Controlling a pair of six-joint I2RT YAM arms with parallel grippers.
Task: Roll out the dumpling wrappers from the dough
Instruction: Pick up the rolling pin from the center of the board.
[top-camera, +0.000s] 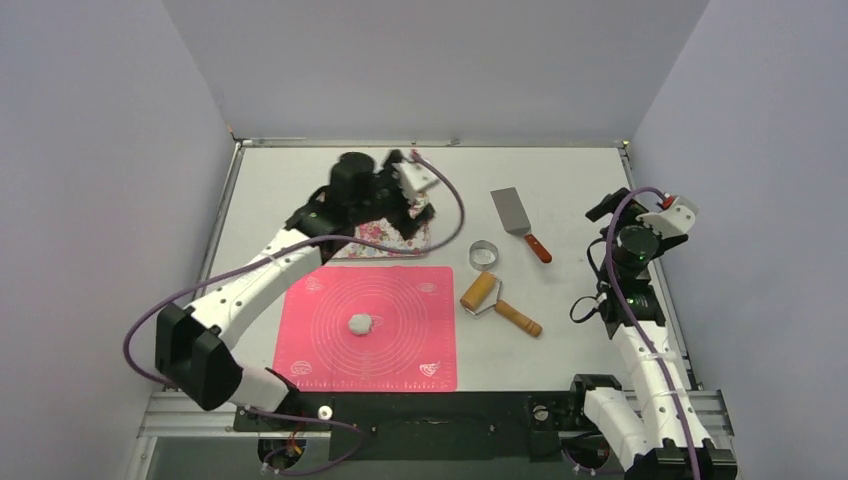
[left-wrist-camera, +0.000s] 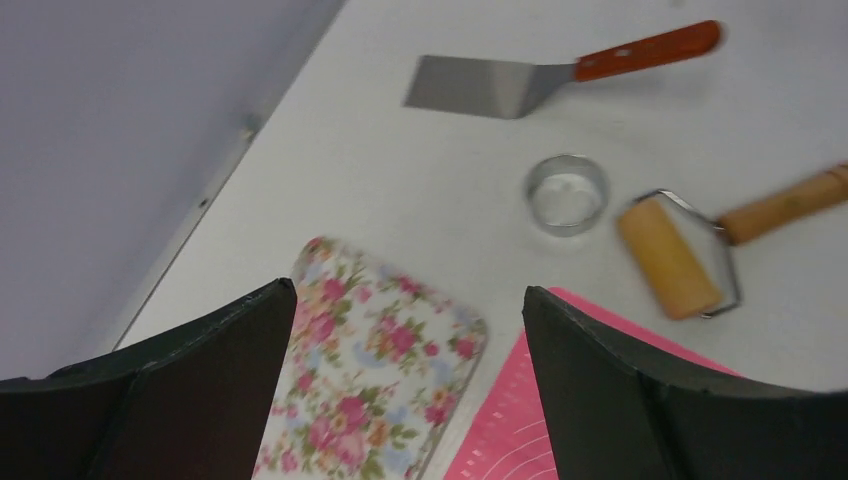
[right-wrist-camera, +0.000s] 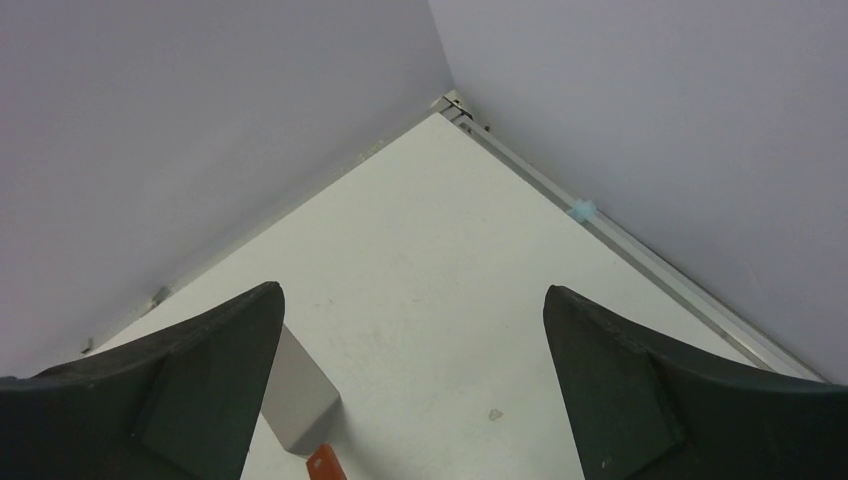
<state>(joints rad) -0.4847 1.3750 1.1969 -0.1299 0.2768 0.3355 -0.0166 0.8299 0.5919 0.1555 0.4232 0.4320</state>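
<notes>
The dough (top-camera: 360, 323) is a small greyish-white lump at the middle of the pink mat (top-camera: 320, 350). No dumpling wrappers are in view. My left gripper (top-camera: 416, 214) hovers open above the floral tray (top-camera: 372, 236) at the back of the mat. In the left wrist view the open left gripper (left-wrist-camera: 410, 300) holds nothing, and the shown part of the floral tray (left-wrist-camera: 375, 370) is bare. My right gripper (top-camera: 606, 207) is raised at the right side, open and empty. In its wrist view the right gripper (right-wrist-camera: 412, 295) frames mostly bare table.
The wooden roller (top-camera: 497, 303) lies right of the mat, roller (left-wrist-camera: 672, 257). A metal ring cutter (top-camera: 484, 254) stands behind it, ring cutter (left-wrist-camera: 566, 193). A spatula (top-camera: 518, 218) with an orange handle lies further back, spatula (left-wrist-camera: 480, 85), spatula (right-wrist-camera: 300, 395). Walls enclose the table.
</notes>
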